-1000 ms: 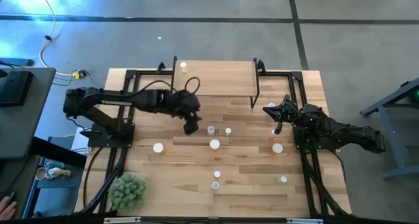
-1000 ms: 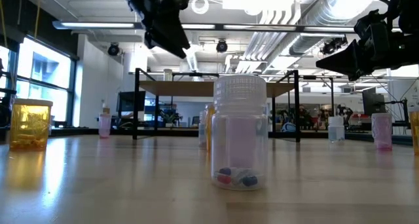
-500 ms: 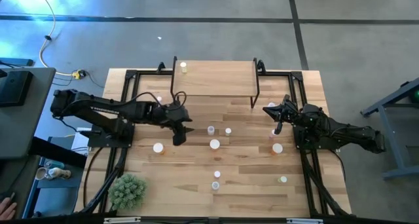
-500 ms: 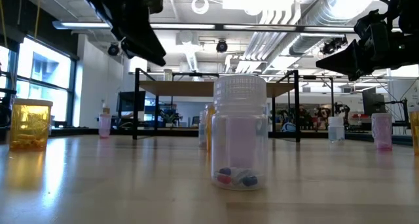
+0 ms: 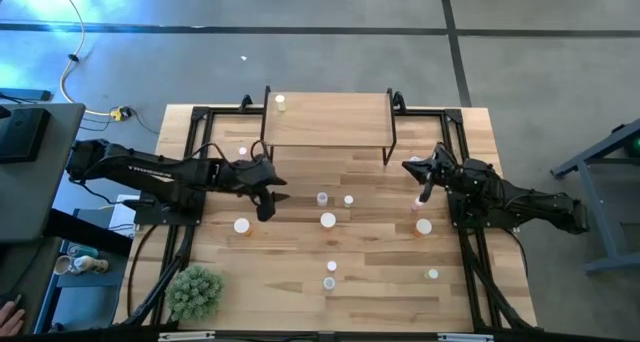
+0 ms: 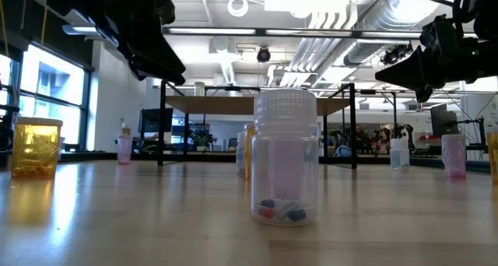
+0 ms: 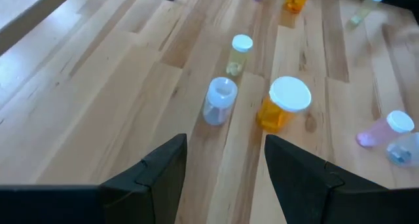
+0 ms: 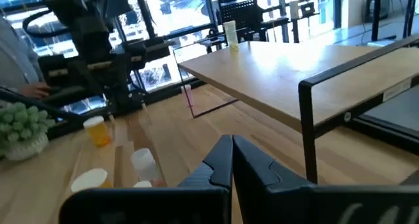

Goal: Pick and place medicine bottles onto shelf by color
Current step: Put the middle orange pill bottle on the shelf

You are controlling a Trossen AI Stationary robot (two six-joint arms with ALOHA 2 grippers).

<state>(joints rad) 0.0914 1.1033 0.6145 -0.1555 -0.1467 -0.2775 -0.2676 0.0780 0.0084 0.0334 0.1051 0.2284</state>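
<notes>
High view: 1 yellow-green bottle [image 5: 280, 103] is already standing on the shelf [image 5: 330, 120], at its back-left corner, and that's the only one up there. The rest of the medicine bottles are scattered over the wooden table [image 5: 380, 282]: an orange bottle [image 5: 242, 225] on the left side, a small one [image 5: 322, 198] and another [image 5: 348, 200] near the middle, a bigger white-capped one [image 5: 327, 220] just in front of those, 2 more [image 5: 330, 275] toward the front, 1 yellow-green [image 5: 432, 275] at front right, and a couple by the right arm [image 5: 424, 225].

The left gripper [image 5: 265, 207] hangs in the air over the left side of the table, just behind that orange bottle and off the shelf's left front leg. Its jaws are apart and there's nothing between them; the left wrist view looks down past the 2 fingers [image 7: 160, 175] at a clear-ish bottle [image 7: 218, 101], an orange one [image 7: 283, 104] and a yellow-green one [image 7: 239, 53] further out.

The right gripper [image 5: 425, 187] sits off the shelf's right front corner, jaws pressed together, holding nothing.

Spiky green plant [image 5: 194, 290] at the front-left corner. In the low view a clear bottle [image 6: 284, 159] with a few pills in the bottom stands right up front.
</notes>
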